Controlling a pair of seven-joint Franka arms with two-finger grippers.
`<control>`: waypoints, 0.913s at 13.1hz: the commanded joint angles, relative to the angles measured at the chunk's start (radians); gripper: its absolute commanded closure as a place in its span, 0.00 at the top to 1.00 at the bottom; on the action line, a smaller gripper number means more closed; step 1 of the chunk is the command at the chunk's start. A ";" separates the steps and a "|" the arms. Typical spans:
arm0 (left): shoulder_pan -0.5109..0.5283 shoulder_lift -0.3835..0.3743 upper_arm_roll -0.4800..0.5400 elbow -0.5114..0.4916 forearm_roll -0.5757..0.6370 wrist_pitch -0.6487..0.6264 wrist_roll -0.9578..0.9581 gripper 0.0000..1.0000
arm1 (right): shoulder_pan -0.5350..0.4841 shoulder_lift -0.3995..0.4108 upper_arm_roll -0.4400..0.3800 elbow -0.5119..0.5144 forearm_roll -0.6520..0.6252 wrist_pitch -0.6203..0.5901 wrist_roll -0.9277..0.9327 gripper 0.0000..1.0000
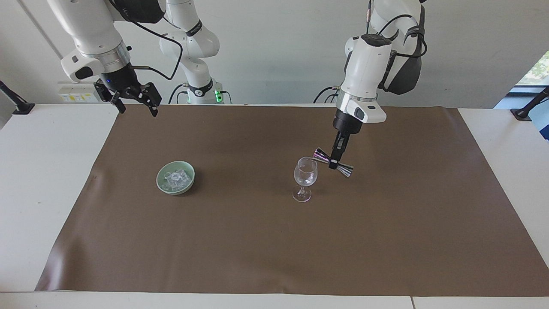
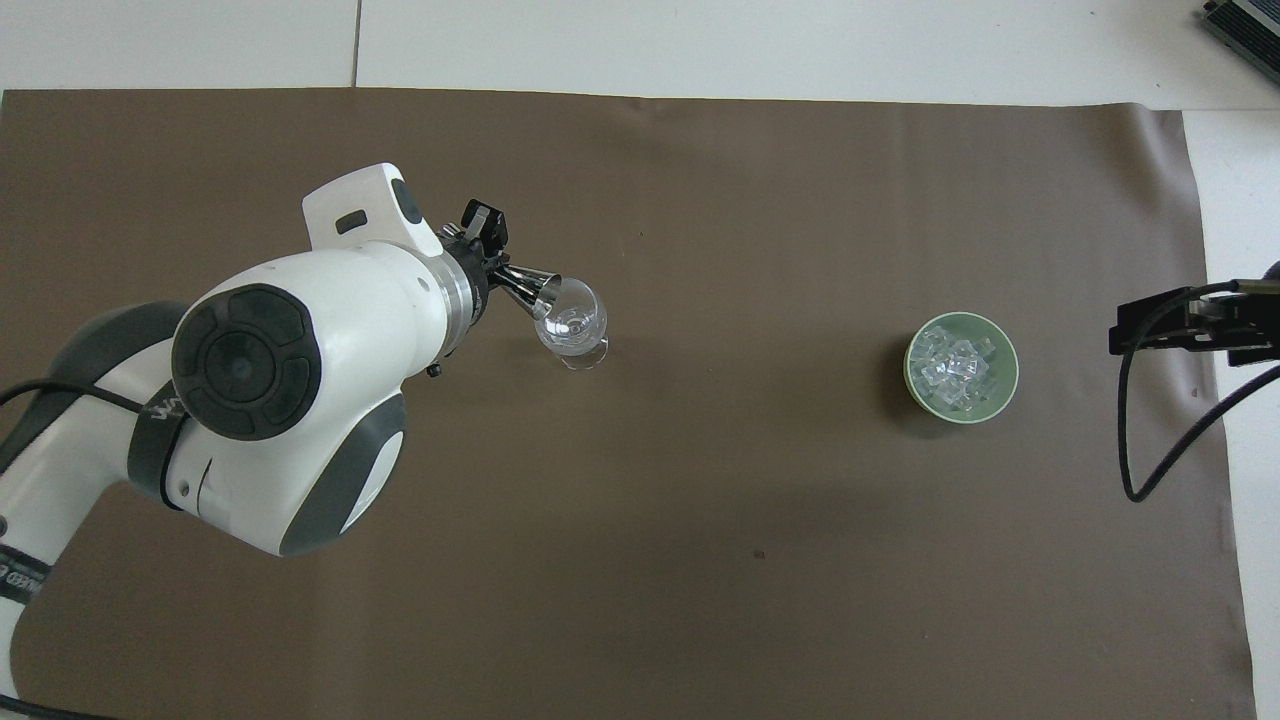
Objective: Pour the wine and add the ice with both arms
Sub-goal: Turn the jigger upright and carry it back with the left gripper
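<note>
My left gripper (image 1: pixel 333 162) is shut on the waist of a silver double-ended jigger (image 1: pixel 319 154), held on its side in the air. One mouth of the jigger (image 2: pixel 530 288) sits at the rim of the clear stemmed glass (image 1: pixel 305 172), which stands upright mid-mat and also shows in the overhead view (image 2: pixel 573 323). The ice (image 1: pixel 175 177) lies heaped in the pale green bowl (image 1: pixel 180 191) toward the right arm's end; the ice (image 2: pixel 953 364) and the bowl (image 2: pixel 1011 368) also show from overhead. My right gripper (image 1: pixel 138 109) waits open and empty, raised over the mat's corner near its base.
A brown mat (image 1: pixel 274 249) covers most of the white table (image 1: pixel 43 180). The left arm's big white wrist (image 2: pixel 300 360) hangs over the mat beside the glass. A black cable (image 2: pixel 1150 470) dangles from the right gripper (image 2: pixel 1150 326).
</note>
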State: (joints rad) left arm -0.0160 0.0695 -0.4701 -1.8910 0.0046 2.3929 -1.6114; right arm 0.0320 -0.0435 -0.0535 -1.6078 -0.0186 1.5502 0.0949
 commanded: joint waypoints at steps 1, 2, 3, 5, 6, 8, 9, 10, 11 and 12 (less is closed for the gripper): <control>-0.004 0.001 0.030 0.018 -0.087 -0.035 0.031 0.00 | -0.017 -0.010 0.006 -0.001 0.008 -0.010 -0.024 1.00; -0.006 0.001 0.048 0.018 -0.106 -0.047 0.034 0.00 | -0.017 -0.010 0.006 -0.001 0.008 -0.010 -0.024 1.00; -0.007 0.001 0.066 0.018 -0.141 -0.066 0.056 0.00 | -0.017 -0.010 0.006 -0.001 0.008 -0.010 -0.024 1.00; -0.007 -0.005 0.116 0.020 -0.243 -0.109 0.128 0.00 | -0.017 -0.010 0.006 -0.001 0.008 -0.010 -0.024 1.00; -0.007 -0.007 0.134 0.020 -0.279 -0.129 0.145 0.00 | -0.017 -0.010 0.008 -0.001 0.008 -0.010 -0.024 1.00; -0.007 -0.007 0.180 0.021 -0.343 -0.176 0.195 0.00 | -0.017 -0.010 0.006 -0.001 0.008 -0.010 -0.024 1.00; -0.009 -0.010 0.211 0.024 -0.383 -0.201 0.223 0.00 | -0.017 -0.010 0.008 -0.001 0.008 -0.010 -0.024 1.00; -0.009 -0.010 0.231 0.027 -0.411 -0.219 0.235 0.00 | -0.017 -0.010 0.006 -0.001 0.008 -0.010 -0.024 1.00; -0.009 -0.010 0.254 0.027 -0.440 -0.239 0.251 0.00 | -0.017 -0.010 0.006 -0.001 0.008 -0.010 -0.024 1.00; -0.010 -0.010 0.278 0.027 -0.477 -0.260 0.278 0.00 | -0.017 -0.010 0.006 -0.001 0.008 -0.010 -0.024 1.00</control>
State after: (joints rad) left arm -0.0178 0.0670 -0.2330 -1.8768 -0.4115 2.1873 -1.3789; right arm 0.0320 -0.0435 -0.0535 -1.6078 -0.0186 1.5502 0.0949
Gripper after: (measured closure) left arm 0.789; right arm 0.000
